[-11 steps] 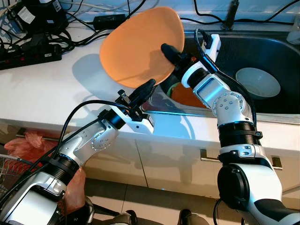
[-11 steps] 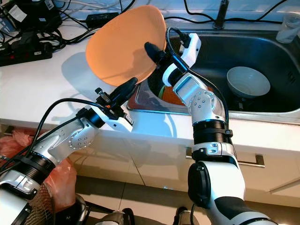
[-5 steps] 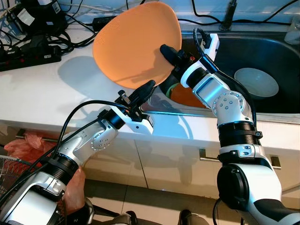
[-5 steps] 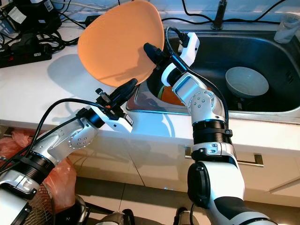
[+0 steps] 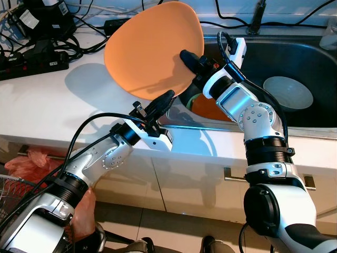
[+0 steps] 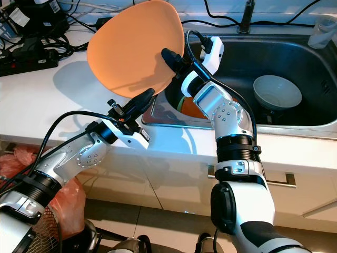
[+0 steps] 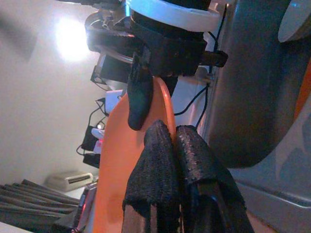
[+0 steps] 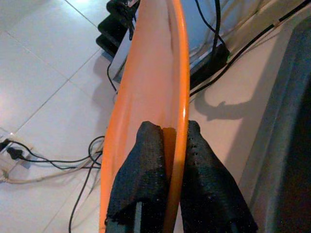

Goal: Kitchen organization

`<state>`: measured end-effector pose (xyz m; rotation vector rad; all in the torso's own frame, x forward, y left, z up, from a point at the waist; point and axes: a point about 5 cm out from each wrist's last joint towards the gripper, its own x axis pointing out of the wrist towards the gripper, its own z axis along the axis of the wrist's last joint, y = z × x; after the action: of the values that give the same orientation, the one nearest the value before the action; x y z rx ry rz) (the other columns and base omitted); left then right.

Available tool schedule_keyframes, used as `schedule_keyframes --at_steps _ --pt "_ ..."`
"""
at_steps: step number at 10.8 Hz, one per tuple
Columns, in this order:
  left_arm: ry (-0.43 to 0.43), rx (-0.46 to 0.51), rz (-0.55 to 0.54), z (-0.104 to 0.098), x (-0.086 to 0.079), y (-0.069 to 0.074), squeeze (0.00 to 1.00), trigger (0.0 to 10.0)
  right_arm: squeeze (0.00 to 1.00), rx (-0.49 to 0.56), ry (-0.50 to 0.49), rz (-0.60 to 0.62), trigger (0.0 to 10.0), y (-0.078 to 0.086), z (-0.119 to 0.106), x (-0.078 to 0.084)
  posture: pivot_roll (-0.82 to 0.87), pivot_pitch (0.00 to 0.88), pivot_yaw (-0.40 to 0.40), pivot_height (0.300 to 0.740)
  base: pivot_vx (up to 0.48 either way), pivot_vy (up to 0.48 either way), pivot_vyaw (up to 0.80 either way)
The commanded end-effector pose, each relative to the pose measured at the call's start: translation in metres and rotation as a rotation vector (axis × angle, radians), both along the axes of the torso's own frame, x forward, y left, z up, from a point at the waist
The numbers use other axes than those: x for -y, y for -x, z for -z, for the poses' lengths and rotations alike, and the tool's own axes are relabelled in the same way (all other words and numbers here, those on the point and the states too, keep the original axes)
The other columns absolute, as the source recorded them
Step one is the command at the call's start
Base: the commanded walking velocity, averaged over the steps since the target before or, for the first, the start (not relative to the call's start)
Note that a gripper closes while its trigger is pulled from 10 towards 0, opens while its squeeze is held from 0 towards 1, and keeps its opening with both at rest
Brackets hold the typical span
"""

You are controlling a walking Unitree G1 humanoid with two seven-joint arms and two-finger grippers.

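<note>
A: Left eye view first — where is the plate?

B: The orange plate is held up on edge above the white counter, just left of the sink. Both grippers have it.

A: How do the fingers stand?

B: The right gripper has its fingers closed over the plate's right rim; in the right wrist view the two black fingers pinch the rim between them. The left gripper clamps the lower rim, its fingers pressed together on the edge.

A: Anything else nearby?

B: A white bowl lies in the sink, and black cables with a power strip sit at the counter's far left.
</note>
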<state>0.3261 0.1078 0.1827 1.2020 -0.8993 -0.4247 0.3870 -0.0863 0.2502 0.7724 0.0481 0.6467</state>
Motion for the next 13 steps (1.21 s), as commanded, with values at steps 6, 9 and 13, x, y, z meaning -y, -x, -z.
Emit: schedule_keyframes --at_steps 6,9,13 --pt "0.029 -0.033 0.022 0.005 0.000 0.004 1.00 10.0 0.00 -0.089 0.045 0.018 0.0 0.001 0.025 0.000 0.02 0.181 0.096 0.740 0.000 0.000 0.00" --pt "0.054 -0.041 0.054 0.002 0.000 0.012 1.00 10.0 0.00 -0.090 0.014 0.073 0.0 -0.001 0.026 0.003 0.03 0.179 0.094 0.740 0.000 0.000 0.00" --pt "0.108 -0.002 0.041 -0.014 -0.001 0.009 1.00 10.0 0.00 -0.093 -0.001 0.101 0.0 -0.002 0.027 0.004 0.03 0.170 0.089 0.740 0.000 0.000 0.00"
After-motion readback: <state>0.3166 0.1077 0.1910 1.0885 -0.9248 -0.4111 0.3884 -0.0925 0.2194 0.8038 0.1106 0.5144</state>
